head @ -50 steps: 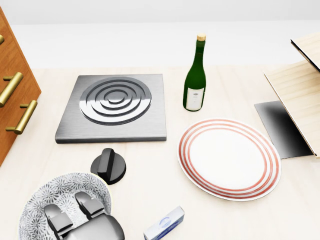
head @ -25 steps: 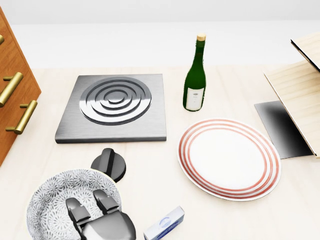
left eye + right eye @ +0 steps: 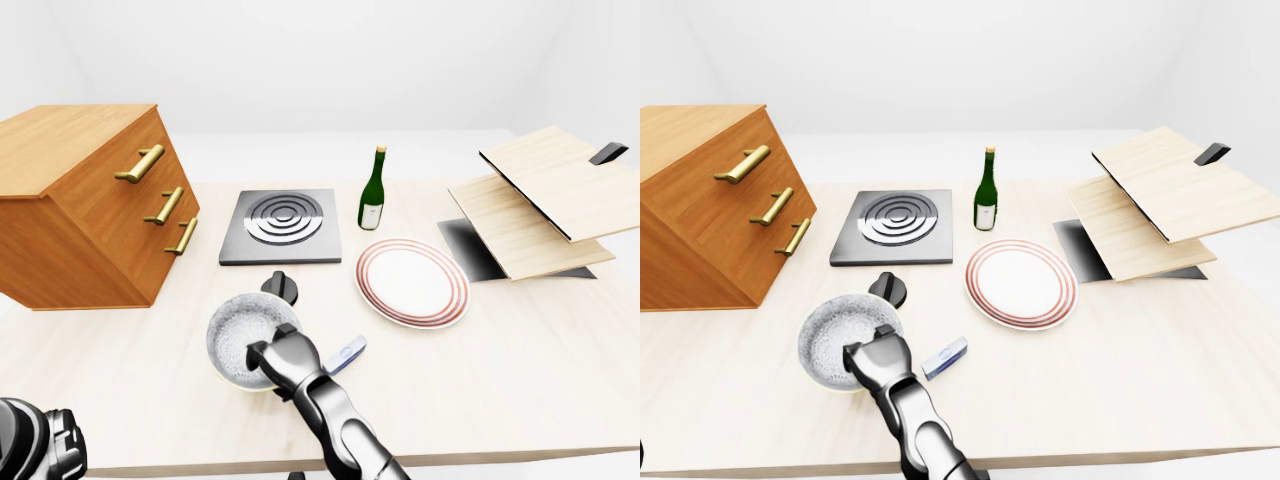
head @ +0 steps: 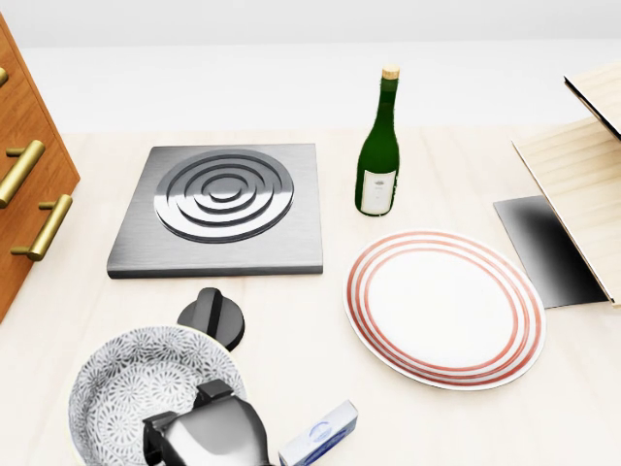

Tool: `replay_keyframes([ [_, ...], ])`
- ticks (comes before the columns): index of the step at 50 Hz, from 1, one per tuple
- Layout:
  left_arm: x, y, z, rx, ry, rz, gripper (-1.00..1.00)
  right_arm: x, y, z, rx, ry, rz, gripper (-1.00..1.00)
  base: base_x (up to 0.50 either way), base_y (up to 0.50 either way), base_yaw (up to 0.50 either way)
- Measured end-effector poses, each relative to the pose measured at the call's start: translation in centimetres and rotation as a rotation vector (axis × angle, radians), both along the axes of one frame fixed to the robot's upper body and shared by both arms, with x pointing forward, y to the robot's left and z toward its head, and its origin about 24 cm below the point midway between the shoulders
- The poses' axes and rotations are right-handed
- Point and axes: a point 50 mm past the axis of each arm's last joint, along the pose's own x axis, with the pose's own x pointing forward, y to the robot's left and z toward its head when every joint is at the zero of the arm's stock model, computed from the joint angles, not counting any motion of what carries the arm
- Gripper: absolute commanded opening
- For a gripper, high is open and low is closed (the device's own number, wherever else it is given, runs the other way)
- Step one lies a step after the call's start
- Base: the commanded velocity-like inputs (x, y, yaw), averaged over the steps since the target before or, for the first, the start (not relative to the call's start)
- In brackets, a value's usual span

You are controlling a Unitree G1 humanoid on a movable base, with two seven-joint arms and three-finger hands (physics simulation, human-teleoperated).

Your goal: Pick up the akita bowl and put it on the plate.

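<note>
The akita bowl (image 4: 131, 383), white with a grey flower pattern inside, is at the lower left of the head view. My right hand (image 4: 206, 432) sits on its near rim, fingers closed over the edge, and hides that part of the bowl. The arm comes up from the bottom of the left-eye view. The plate (image 4: 444, 307), white with red rings, lies flat to the right of the bowl, apart from it and with nothing on it. My left hand (image 3: 35, 445) shows only at the bottom left corner of the left-eye view, away from everything; its fingers are unclear.
A black knob (image 4: 213, 317) stands just above the bowl. A small blue-and-white box (image 4: 320, 434) lies between bowl and plate. A grey burner plate (image 4: 221, 206) and a green wine bottle (image 4: 378, 160) are further up. A wooden drawer cabinet (image 3: 90, 205) is left, tilted wooden boards (image 3: 540, 200) right.
The bowl has shifted right and a little up in the head view with my right hand. The fingers that lay inside the bowl have drawn down to its near rim.
</note>
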Motion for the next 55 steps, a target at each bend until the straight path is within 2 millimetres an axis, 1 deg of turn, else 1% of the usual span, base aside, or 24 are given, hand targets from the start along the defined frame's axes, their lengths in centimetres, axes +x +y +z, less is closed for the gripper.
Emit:
replay_keyframes([
  [4,0.0,0.0,0.0,0.000,0.000,0.000,1.00,0.1,0.1,0.1,0.008,-0.002,-0.001,-0.93,0.00,0.00,0.00],
  [16,0.0,0.0,0.0,-0.001,0.000,0.001,1.00,0.3,0.4,0.7,0.001,-0.034,0.007,-0.93,0.00,0.00,0.00],
  [22,0.0,0.0,0.0,0.000,0.000,0.000,1.00,0.3,0.6,1.7,-0.023,-0.027,0.043,-0.94,0.00,0.00,0.00],
  [25,0.0,0.0,0.0,0.000,0.000,0.000,1.00,0.8,0.8,3.0,-0.037,-0.029,0.063,-0.95,0.00,0.00,0.00],
  [29,0.0,0.0,0.0,0.002,0.000,-0.001,1.00,1.8,0.9,5.4,-0.055,-0.049,0.079,-0.95,0.00,0.00,0.00],
  [35,0.0,0.0,0.0,0.000,0.000,0.001,1.00,3.3,0.9,10.3,-0.096,-0.105,0.086,-0.94,0.00,0.00,0.00],
  [37,0.0,0.0,0.0,0.000,0.000,0.000,1.00,3.8,0.6,11.8,-0.122,-0.126,0.081,-0.94,0.00,0.00,0.00],
  [42,0.0,0.0,0.0,-0.002,0.000,0.002,1.00,5.1,-0.5,15.7,-0.111,-0.275,0.014,-0.94,0.00,0.00,0.00],
  [45,0.0,0.0,0.0,-0.002,0.000,0.001,1.00,5.5,-1.0,17.8,-0.095,-0.348,-0.018,-0.95,0.00,0.00,0.00],
  [50,0.0,0.0,0.0,-0.001,0.001,-0.001,1.00,5.9,-1.6,20.1,-0.070,-0.428,-0.053,-0.95,0.00,0.00,0.00],
  [55,0.0,0.0,0.0,-0.002,0.002,0.000,1.00,5.9,-2.1,21.2,-0.047,-0.463,-0.075,-0.96,0.00,0.00,0.00],
])
